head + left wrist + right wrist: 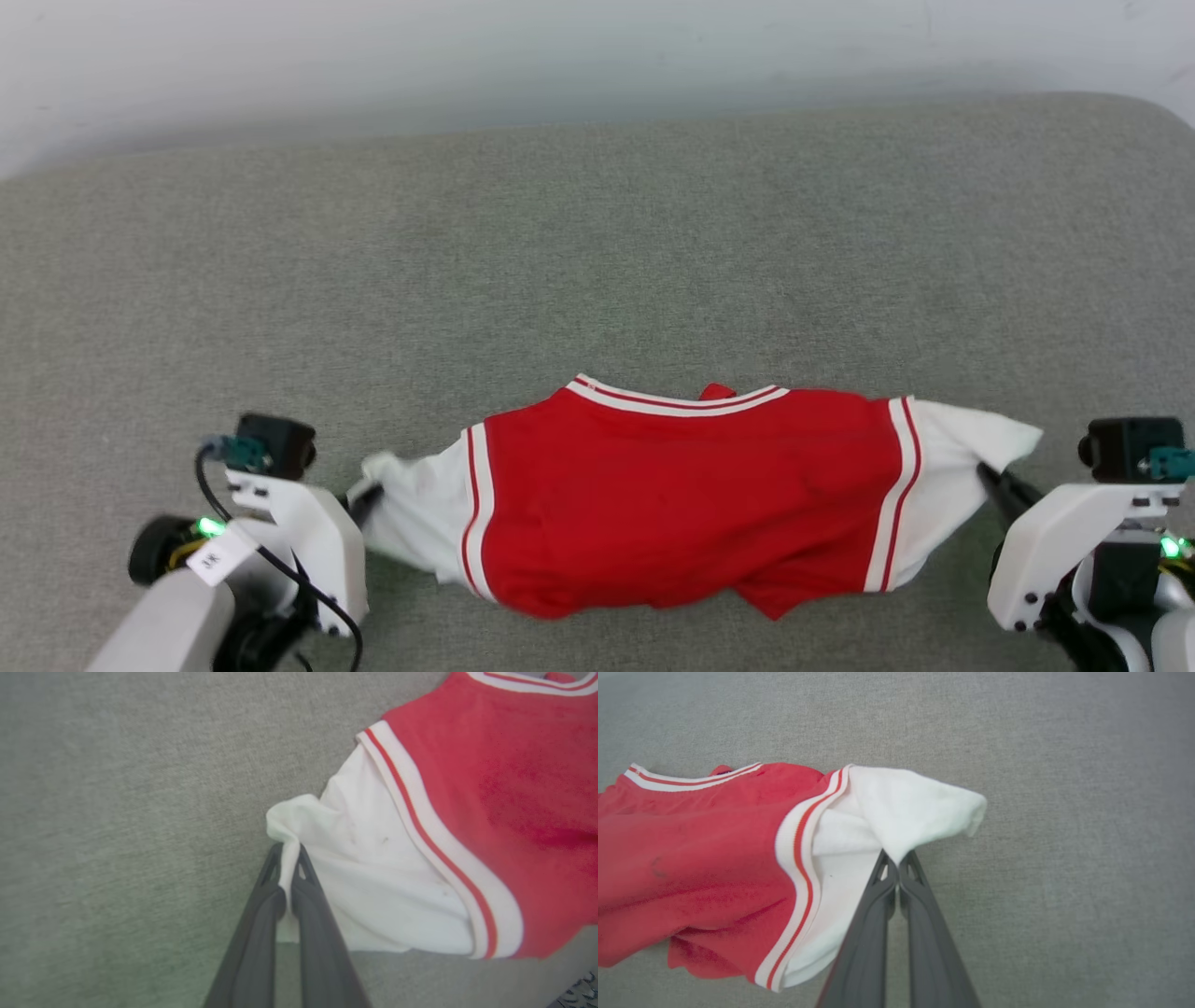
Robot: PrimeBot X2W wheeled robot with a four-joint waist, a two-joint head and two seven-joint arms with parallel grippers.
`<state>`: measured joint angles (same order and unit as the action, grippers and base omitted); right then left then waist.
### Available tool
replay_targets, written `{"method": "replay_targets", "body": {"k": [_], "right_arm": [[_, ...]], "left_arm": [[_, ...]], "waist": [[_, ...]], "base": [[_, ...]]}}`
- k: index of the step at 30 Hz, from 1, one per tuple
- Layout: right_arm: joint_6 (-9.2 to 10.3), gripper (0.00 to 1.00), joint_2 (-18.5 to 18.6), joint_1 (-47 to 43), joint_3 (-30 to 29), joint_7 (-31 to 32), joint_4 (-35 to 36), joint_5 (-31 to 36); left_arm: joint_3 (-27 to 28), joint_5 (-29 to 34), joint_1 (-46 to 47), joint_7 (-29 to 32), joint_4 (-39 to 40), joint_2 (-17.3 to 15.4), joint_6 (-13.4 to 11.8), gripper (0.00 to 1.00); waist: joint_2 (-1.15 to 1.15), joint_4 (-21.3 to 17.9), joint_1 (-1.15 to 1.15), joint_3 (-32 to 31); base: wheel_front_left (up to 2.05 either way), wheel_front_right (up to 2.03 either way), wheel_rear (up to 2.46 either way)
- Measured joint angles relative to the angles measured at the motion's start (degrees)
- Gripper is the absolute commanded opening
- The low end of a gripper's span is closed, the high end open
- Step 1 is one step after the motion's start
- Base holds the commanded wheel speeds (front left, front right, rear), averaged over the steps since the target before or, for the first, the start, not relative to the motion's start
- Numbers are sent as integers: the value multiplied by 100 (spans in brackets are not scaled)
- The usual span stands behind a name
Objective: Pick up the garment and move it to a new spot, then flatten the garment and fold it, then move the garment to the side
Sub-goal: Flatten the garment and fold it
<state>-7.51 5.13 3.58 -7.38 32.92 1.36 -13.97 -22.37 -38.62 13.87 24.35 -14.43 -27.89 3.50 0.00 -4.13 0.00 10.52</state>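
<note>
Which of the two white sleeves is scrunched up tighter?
The sleeve at the robot's left: it narrows to a bunched knob in the left gripper, while the right sleeve flares into a broad flap.

Head camera: high, facing forward-down over whole garment (691, 504). Wrist cameras: close, low, each sharing one garment end with it.

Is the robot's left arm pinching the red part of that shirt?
No: the left fingers are closed on a bunched bit of the white sleeve of the shirt, not on its red body.
</note>
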Motion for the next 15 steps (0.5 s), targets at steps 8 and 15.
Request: {"method": "replay_targets", "body": {"k": [8, 15], "right_arm": [[-1, 0, 138, 790, -69, -299, -114, 504], [-1, 0, 275, 2107, -49, -456, -537, 691]], "left_arm": [[286, 483, 899, -916, 233, -1, -231, 0], [460, 598, 2176, -1301, -168, 225, -280, 0]], "waist": [[0, 178, 0, -62], [0, 188, 0, 12]], "base": [[0, 0, 0], [0, 0, 0]]}}
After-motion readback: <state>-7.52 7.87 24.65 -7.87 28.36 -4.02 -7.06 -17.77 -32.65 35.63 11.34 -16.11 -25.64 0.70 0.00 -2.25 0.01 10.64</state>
